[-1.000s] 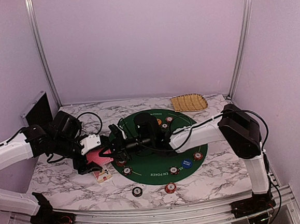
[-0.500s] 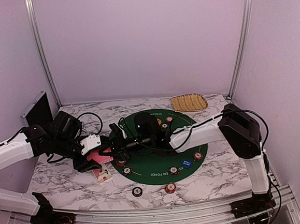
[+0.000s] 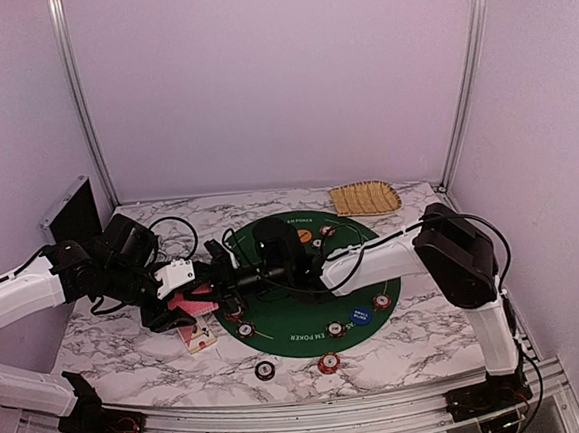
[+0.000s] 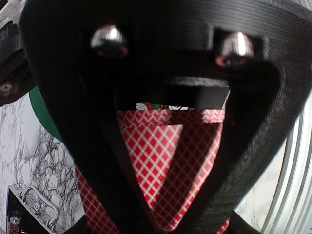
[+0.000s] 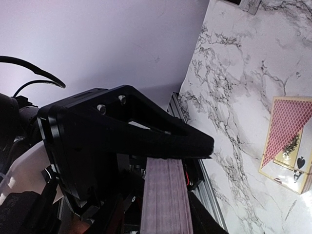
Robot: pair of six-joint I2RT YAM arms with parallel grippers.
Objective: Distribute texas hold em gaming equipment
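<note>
On L wrist: cards [image 4: 168,161] in L gripper [image 4: 163,222] | R wrist: card box [image 5: 287,144]

- "EM POKER" stands in pale letters on the green felt mat [image 3: 278,328], along its near rim at lower centre of the top view and again at its far rim.
- A black spade sign stands on the card pack [image 5: 287,136], at the right edge of the right wrist view.
- The blue button [image 3: 358,314] carries white lettering too small to read.

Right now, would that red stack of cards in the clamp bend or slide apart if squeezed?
Likely stiff as a block: the cards are stacked many deep in the left gripper. Their smooth backs suggest loose ones could slide off.
</note>
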